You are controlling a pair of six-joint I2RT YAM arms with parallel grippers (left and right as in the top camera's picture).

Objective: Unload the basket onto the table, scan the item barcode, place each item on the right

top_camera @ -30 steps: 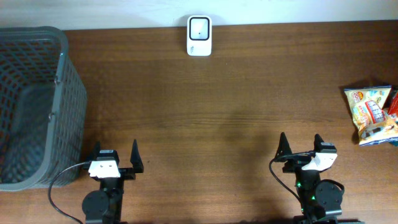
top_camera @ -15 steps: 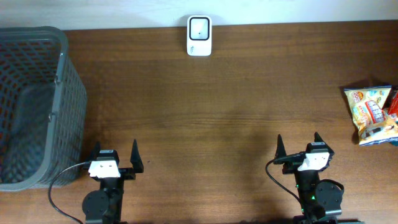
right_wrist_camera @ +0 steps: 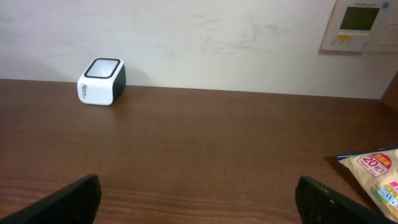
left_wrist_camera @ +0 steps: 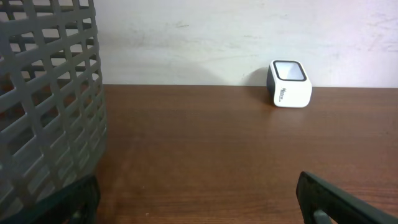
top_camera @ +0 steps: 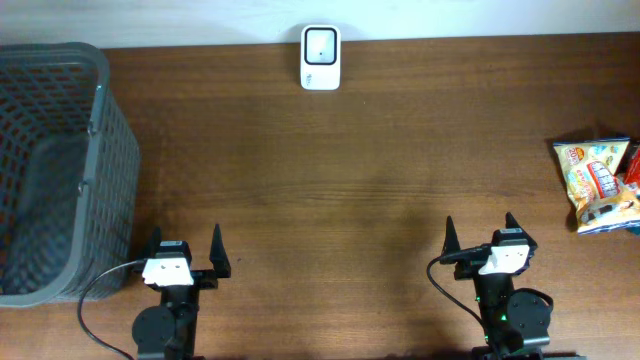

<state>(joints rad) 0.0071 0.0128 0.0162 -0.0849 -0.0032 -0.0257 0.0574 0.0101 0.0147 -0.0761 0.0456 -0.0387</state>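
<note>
Jaws wide apart and empty on both left gripper (top_camera: 186, 240) and right gripper (top_camera: 480, 226), pointing forward; arms (top_camera: 165, 325) behind them seem folded low.

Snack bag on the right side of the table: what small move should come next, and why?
Probably the right end effector should reach toward the snack bag: it is open and empty, the bag lies untouched further right, and nothing is at the scanner yet.
</note>
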